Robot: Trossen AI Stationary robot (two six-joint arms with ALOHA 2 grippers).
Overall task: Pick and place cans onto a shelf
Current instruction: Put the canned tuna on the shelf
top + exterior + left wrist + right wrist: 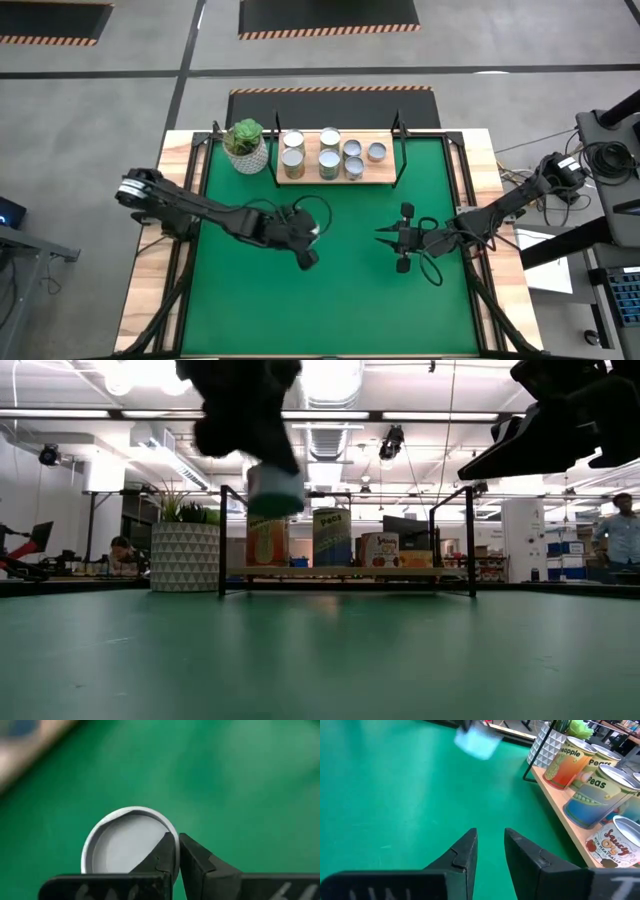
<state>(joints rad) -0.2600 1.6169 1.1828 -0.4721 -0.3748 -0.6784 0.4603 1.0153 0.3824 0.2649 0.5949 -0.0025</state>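
Observation:
My left gripper is over the middle of the green mat, shut on a small can with a silvery round top. In the low view the can hangs well above the mat. My right gripper hovers right of centre, pointing toward the table's left, its fingers a little apart with nothing between them. At the far edge stands the light-wood shelf with black posts. Several cans stand upright on it. My left gripper pinches the can's rim between its two fingers, one finger over the recessed top and the other outside the wall. The fingers come slanting down from the table's left. The can hangs below them, lifted clear of the mat.
A white patterned pot with a green plant stands just left of the shelf. The shelf board has free room at its right end. Green mat lies bare below and between the two grippers. People show in the room beyond the table.

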